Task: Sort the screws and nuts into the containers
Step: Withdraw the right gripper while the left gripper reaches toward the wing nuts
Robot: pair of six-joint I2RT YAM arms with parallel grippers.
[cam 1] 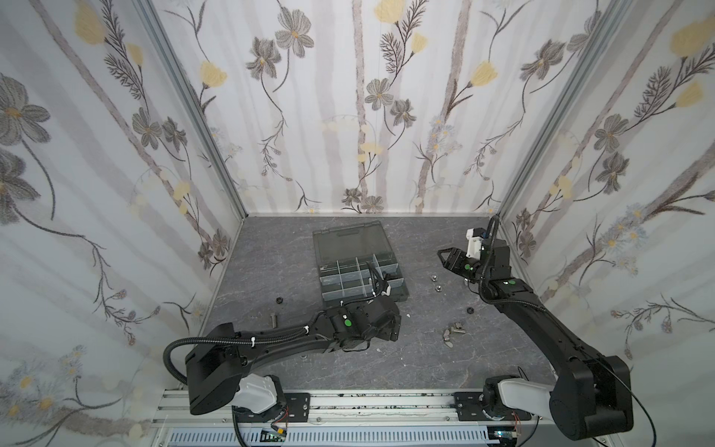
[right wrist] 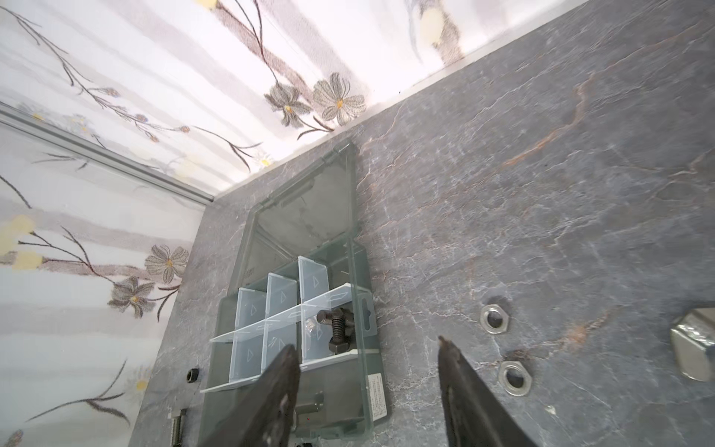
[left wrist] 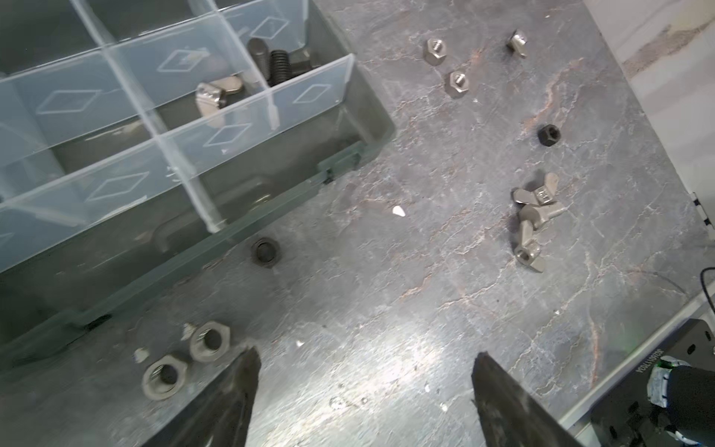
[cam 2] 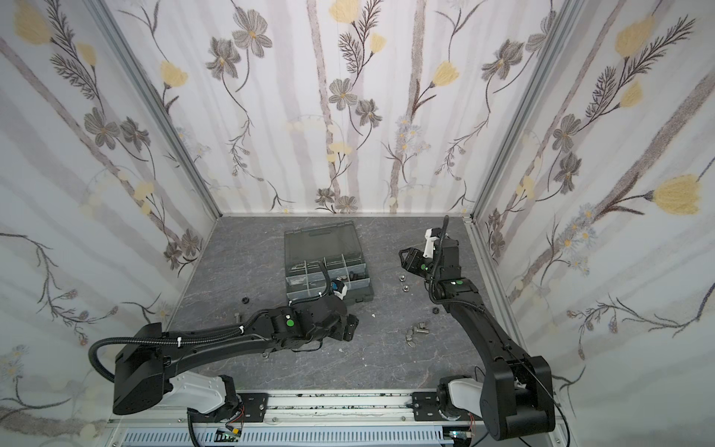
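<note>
While left fingers (left wrist: 247,383) gape, nuts (left wrist: 209,340) seemingly touch.

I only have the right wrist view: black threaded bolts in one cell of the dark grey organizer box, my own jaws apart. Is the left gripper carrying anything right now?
Observer: No. The left gripper is open, with only bare tabletop showing between its fingers.
Operator: What loose piece lies closest to it?
Observer: Two flat silver hex nuts lie side by side next to one of those fingers, just outside the handle-side wall of the dark grey plastic organizer box.
</note>
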